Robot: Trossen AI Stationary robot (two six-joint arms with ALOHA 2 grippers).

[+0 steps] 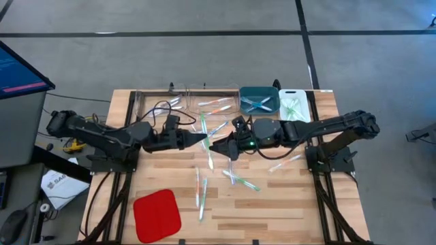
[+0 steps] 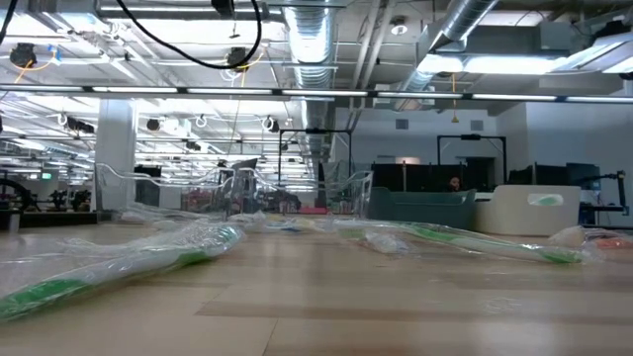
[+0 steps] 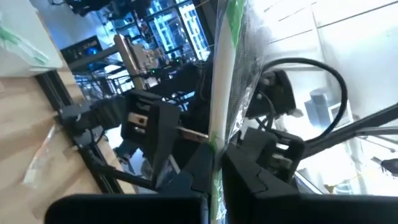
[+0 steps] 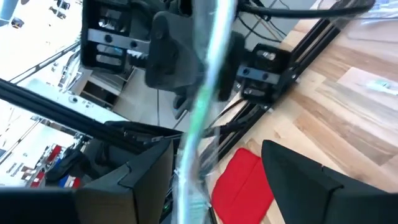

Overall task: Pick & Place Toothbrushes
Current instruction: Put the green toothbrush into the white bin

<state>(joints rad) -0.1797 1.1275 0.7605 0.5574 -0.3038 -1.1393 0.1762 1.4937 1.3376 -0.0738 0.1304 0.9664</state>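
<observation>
My left gripper (image 1: 204, 139) (image 3: 217, 180) is shut on a toothbrush (image 1: 204, 122) (image 3: 219, 81) (image 4: 208, 68), a clear-wrapped stick with green accents, held above the table's middle. My right gripper (image 1: 213, 147) (image 4: 230, 180) faces it from the right, open, with one finger on each side of the same stick. Several other toothbrushes lie flat on the wood (image 1: 242, 180) (image 1: 202, 194) (image 1: 286, 162) (image 2: 148, 262) (image 2: 465, 242), and more lie in the bins at the far edge. My left gripper pinches the toothbrush near mid-length (image 3: 216, 146) between its two fingers, coming level from the table's left, with the fingers across the stick. The stick is lifted clear and runs from far to near over the table. My right gripper: the wrapper passes close to one finger (image 4: 149, 180), and I cannot tell whether they touch.
Two clear bins (image 1: 155, 102) (image 1: 218, 102), a teal bin (image 1: 259, 100) and a white bin (image 1: 294, 103) line the far edge. A flat red pad (image 1: 157, 214) lies at the near left. A loose black cable (image 1: 162, 109) runs by the left arm.
</observation>
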